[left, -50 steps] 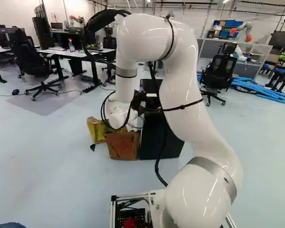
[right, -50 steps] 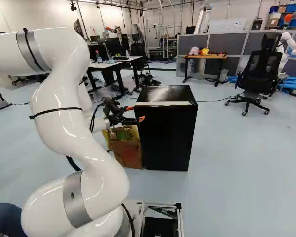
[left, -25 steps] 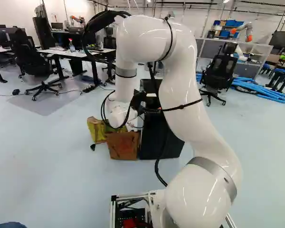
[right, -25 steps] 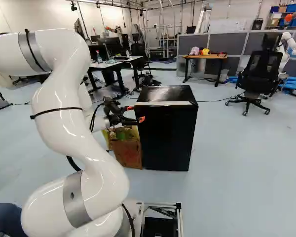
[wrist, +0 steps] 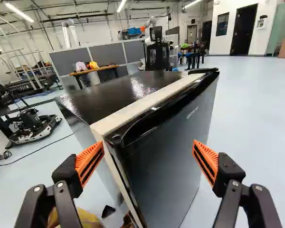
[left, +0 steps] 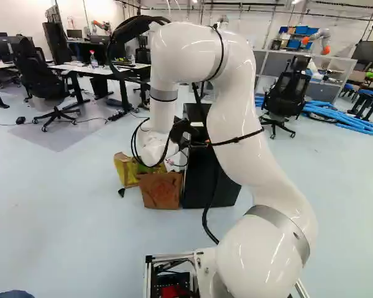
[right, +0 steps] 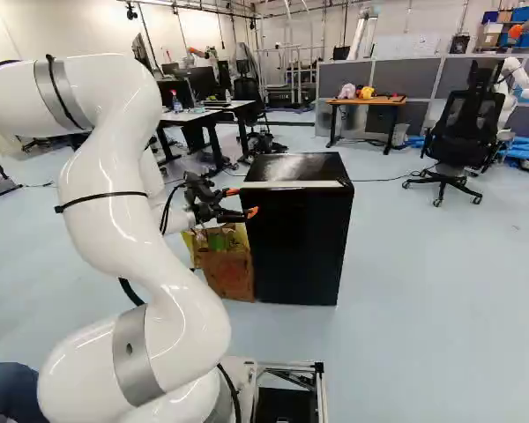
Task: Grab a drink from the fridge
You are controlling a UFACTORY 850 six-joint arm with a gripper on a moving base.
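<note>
The black fridge [right: 298,231] stands on the floor with its door shut; no drink can be seen. My gripper [right: 243,203] is at the fridge's upper corner, on the side of the boxes, in the right base view. In the wrist view the gripper [wrist: 148,156] stands wide open, nothing gripped. The fridge's near corner and door [wrist: 173,147] lie ahead of and between its two orange-padded fingers. A pale strip [wrist: 137,105] runs along the top edge behind the door. Whether a finger touches the fridge I cannot tell.
A brown box [left: 160,190] and a yellow bag or box [left: 127,169] stand beside the fridge. An office chair [right: 464,132] is farther back at the right. Desks [left: 99,69] stand behind at the left. Another robot [right: 517,86] is at the far right.
The arm has shifted very slightly; the gripper stays open beside the fridge's upper corner. The fridge and boxes have not moved.
</note>
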